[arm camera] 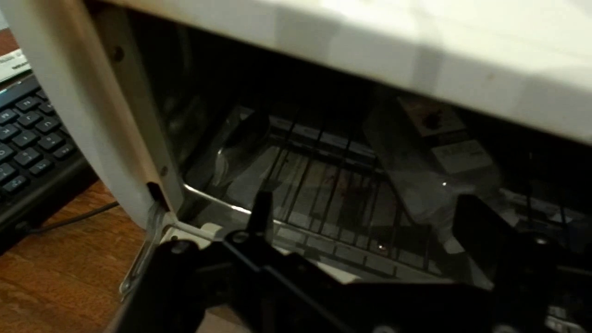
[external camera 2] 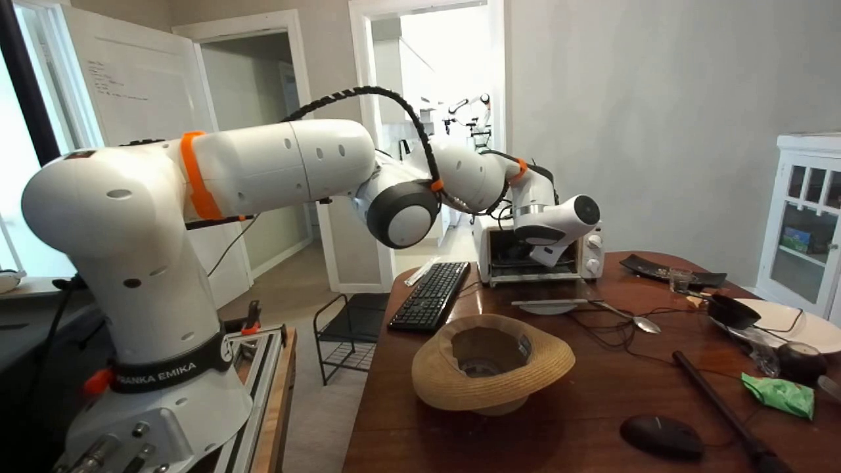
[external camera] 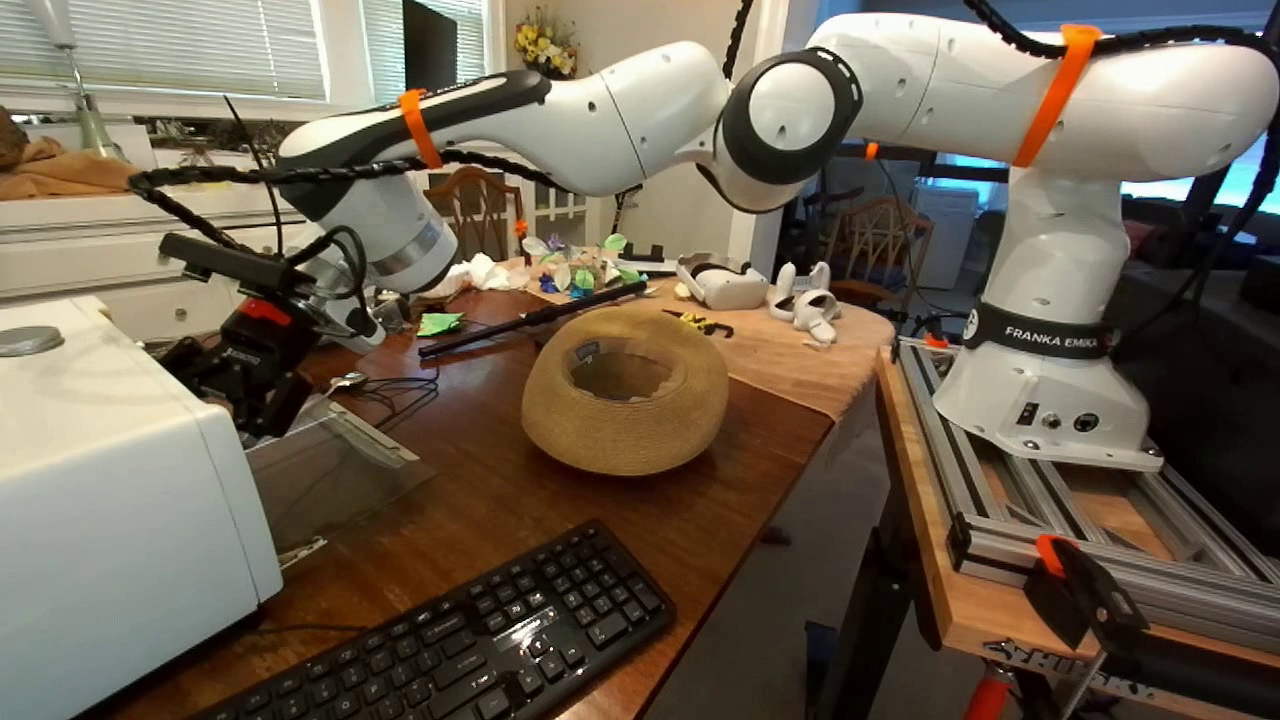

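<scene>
My gripper [arm camera: 365,201] stands open at the mouth of a white toaster oven [external camera: 110,500], with nothing between its spread black fingers [arm camera: 262,210]. The oven's glass door [external camera: 335,470] hangs down open in front of it. Inside, a dark wire rack [arm camera: 319,199] lies beyond the fingertips. A clear plastic package with labels [arm camera: 462,156] sits toward the right of the cavity, behind the right finger; the dim light hides its outline. To the left there is something shiny and transparent [arm camera: 222,164], too dark to identify. In an exterior view the wrist [external camera 2: 552,226] blocks the gripper.
An upturned straw hat [external camera: 630,430] rests on the wooden table in both exterior views. A black keyboard [external camera 2: 430,299] lies beside the oven. A spoon [external camera 2: 647,324], cables, a black mouse [external camera 2: 660,436], a black rod [external camera 2: 716,401] and a white plate [external camera 2: 808,322] are also around.
</scene>
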You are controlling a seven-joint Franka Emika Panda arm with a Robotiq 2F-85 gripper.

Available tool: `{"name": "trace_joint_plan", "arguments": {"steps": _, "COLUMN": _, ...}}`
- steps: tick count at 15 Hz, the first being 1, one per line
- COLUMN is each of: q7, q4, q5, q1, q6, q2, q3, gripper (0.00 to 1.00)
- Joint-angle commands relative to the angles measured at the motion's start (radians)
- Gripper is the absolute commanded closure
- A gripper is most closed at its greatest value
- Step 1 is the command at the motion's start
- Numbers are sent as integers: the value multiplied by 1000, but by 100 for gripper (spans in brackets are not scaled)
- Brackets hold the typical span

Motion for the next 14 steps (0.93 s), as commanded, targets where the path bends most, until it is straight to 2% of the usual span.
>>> {"name": "trace_joint_plan", "arguments": {"steps": 1, "q7": -53, "q4": 13, "q5": 26, "q1": 14, "q6": 84, "q2": 22, "q3": 33, "gripper": 0}}
{"name": "trace_joint_plan", "arguments": {"steps": 9, "q7": -177, "q4": 26, "q5": 26, "q1": 26, "q6": 215, "q2": 42, "q3": 111, "gripper": 0}}
{"name": "trace_joint_plan", "arguments": {"steps": 10, "q7": -180, "q4": 54, "q5": 39, "q1": 43, "q6": 215, "q2": 57, "q3": 89, "gripper": 0}}
{"name": "trace_joint_plan", "arguments": {"steps": 11, "q7": -210, "q4": -10, "q5": 57, "q1": 36, "q6": 240, "q2": 21, "q3": 79, "gripper": 0}}
{"name": "trace_joint_plan", "arguments": {"steps": 14, "q7": -266, "q4": -16, "q5": 60, "q1": 57, "q6": 301, "q2": 21, "q3": 62, "gripper": 0}}
